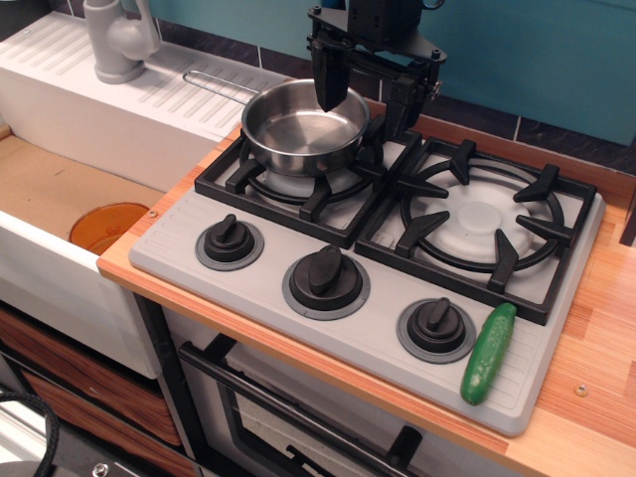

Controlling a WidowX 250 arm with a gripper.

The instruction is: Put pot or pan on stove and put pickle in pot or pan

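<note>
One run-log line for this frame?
pan: on left burner of stove | pickle: on stove front right, not in pan | claw: open over pan's right rim, empty

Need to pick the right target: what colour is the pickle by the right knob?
Glossy green; the pickle lies on the stove, clearest in the observation.image view.
</note>
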